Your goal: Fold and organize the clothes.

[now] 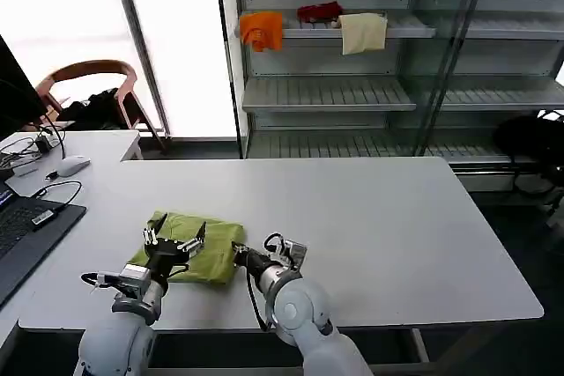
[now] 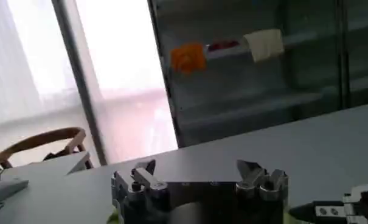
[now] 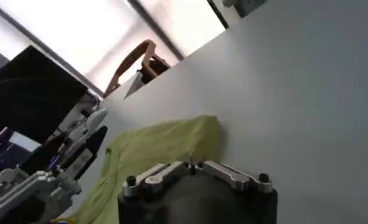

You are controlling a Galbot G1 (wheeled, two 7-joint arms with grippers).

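Only the right pincer works the folded T-shirt (image 1: 189, 251): left pincer (image 1: 174, 239) spread above, right pincer (image 1: 240, 257) together at its edge; press flat evenly.

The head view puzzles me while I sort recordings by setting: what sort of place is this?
Probably an office or lab set up for testing, not a home: a white work table with a laptop and mouse, and metal shelving behind glass, holding a few cloths. A folded T-shirt lies on the table.
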